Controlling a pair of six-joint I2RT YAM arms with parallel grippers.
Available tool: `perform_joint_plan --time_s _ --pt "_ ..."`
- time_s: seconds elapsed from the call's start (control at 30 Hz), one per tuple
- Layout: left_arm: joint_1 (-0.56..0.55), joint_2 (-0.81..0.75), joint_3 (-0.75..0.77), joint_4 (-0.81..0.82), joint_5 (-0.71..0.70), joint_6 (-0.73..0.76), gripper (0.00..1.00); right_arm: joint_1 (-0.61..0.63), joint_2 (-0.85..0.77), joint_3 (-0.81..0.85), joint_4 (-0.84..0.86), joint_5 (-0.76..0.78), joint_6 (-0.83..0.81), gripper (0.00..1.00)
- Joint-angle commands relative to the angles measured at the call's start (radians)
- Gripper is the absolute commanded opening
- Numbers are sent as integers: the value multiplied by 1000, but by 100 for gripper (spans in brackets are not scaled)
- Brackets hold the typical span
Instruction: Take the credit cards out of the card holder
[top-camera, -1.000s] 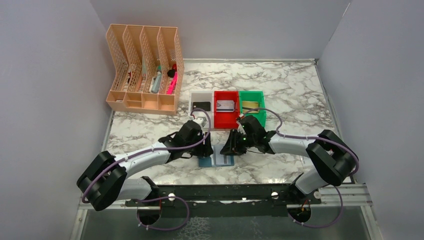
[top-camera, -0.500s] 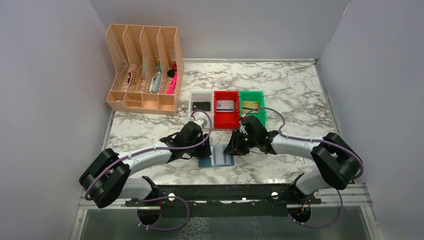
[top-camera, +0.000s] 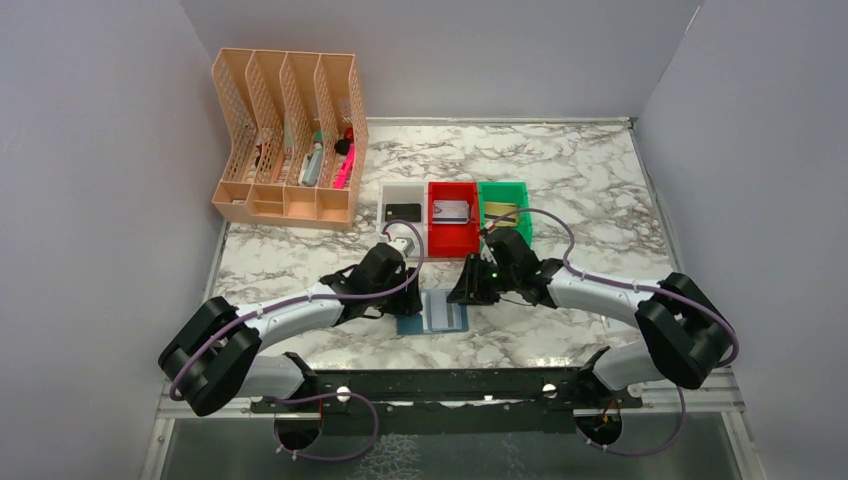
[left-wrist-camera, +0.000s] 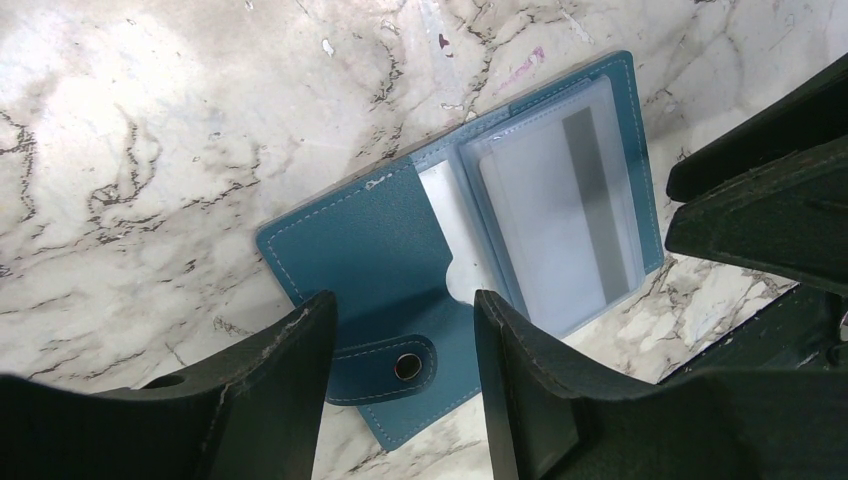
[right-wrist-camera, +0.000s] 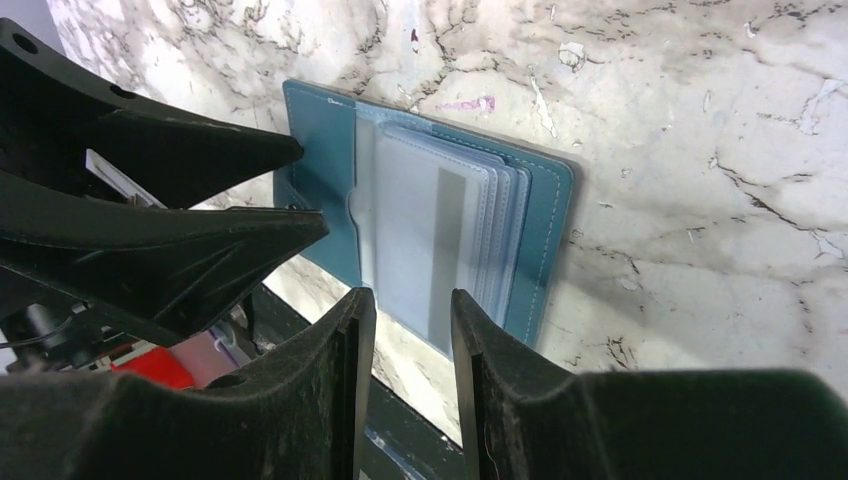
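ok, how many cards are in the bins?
3: black card in white bin, silver card in red bin, gold card in green bin. Others may hide in the card holder.

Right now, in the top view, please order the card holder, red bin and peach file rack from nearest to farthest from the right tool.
1. card holder, just beside the right tool, near side.
2. red bin, behind the tool, middle.
3. peach file rack, back left corner.
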Motion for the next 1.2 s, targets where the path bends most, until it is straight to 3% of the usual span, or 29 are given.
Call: perform_joint_plan --time_s 0.0,0.33,1.17 --pt "-4 13 -21 -3 12 -2 56 7 34 22 31 -45 -5 39" --pt "-5 22 -21 0 24 -3 56 9 112 7 70 -79 4 39" --pt "-6 17 -30 8 30 -7 54 61 55 92 -24 -26 -23 36"
